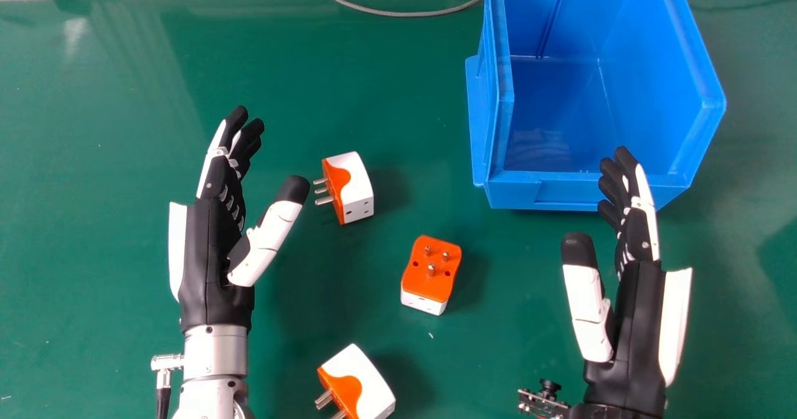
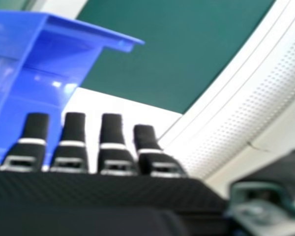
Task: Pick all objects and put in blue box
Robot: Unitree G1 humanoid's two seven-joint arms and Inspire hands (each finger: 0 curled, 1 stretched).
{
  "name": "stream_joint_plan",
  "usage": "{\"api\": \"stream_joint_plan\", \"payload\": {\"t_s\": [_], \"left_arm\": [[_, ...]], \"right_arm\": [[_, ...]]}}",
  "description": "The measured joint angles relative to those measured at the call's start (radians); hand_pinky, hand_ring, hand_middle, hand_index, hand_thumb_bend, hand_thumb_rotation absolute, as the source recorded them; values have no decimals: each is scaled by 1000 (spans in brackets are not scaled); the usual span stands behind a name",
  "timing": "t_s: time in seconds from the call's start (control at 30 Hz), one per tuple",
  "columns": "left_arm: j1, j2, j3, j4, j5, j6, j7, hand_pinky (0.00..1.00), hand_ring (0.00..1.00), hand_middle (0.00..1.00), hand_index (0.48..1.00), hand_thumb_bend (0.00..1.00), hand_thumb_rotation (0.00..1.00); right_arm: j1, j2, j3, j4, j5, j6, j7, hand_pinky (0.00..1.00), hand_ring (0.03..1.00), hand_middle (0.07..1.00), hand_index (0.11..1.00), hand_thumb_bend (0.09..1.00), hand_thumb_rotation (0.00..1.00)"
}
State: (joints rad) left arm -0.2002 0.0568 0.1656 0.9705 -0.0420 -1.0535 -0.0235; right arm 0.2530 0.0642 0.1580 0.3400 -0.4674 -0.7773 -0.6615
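Three to be counted, head view first! One plug (image 1: 357, 185) is laid on its side on the green bench (image 1: 112, 176), nearest of the lot to the far edge, pins pointed left. Next, a second plug (image 1: 432, 271) is found closer to the near side, orange face up, pins raised. And a third plug (image 1: 367, 378) is set farthest from the far edge, on its side, partly cut off by the view. Over on the right, by the far edge, the blue box (image 1: 517, 188) is placed, its near wall turned to the plugs; a grey cable (image 1: 398, 14) is curved along that edge, up to its left side.

The left hand (image 1: 215, 244) is held left of the plugs, fingers straight, thumb spread away. The right hand (image 1: 641, 319) is held on the right, just as spread, fingertips seen against the box's near right corner; whether it is touched cannot be told.

Now the right hand view: straight fingers (image 2: 111, 132) are shown with gaps between them, the blue box seen beyond.
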Motion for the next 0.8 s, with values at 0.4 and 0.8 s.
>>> {"api": "stream_joint_plan", "payload": {"t_s": [0.4,0.8], "left_arm": [[0,0,0,0,1,0,2,960,912,896,904,875,586],[1,0,1,0,2,0,5,951,906,895,901,881,588]], "right_arm": [[0,0,1,0,-1,0,-1,835,875,875,892,511,1000],[3,-2,11,-1,-1,3,44,830,867,873,900,558,1000]]}}
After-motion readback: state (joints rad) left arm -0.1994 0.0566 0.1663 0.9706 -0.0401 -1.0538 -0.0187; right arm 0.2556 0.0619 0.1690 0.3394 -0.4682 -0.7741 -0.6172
